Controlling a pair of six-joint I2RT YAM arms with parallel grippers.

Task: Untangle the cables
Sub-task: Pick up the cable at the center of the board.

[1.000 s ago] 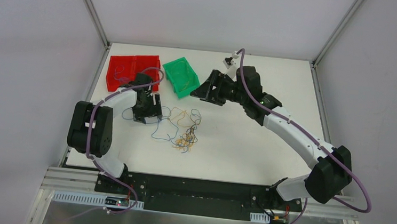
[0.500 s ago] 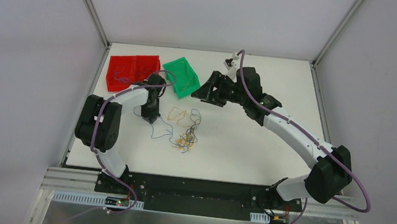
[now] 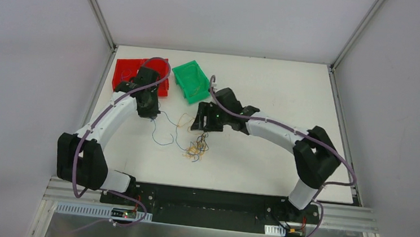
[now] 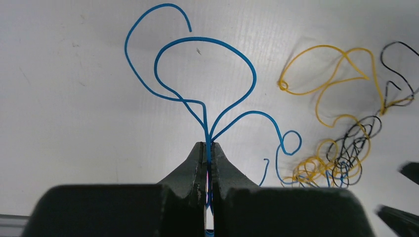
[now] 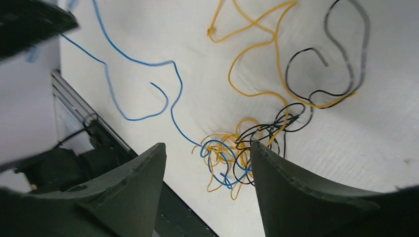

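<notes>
The cables lie mid-table as a small yellow, blue and black clump point(image 3: 196, 147) with loose strands spreading from it. My left gripper point(image 3: 152, 114) hangs left of the clump, just in front of the red bin. In the left wrist view its jaws point(image 4: 207, 145) are shut on a blue cable point(image 4: 208, 132) that loops out ahead and trails right into the clump point(image 4: 336, 165). My right gripper point(image 3: 200, 123) hovers over the strands just behind the clump. It point(image 5: 207, 144) is open, with the clump point(image 5: 232, 153) below and between its fingers, not touching.
A red bin point(image 3: 122, 66) stands at the back left and a green bin point(image 3: 186, 66) beside it, both behind the cables. Loose yellow point(image 4: 321, 47) and black point(image 5: 363, 29) strands loop out from the clump.
My left gripper shut on the blue cable and drew back toward the red bin, stretching the strand. My right arm swung from beside the green bin down over the cables.
</notes>
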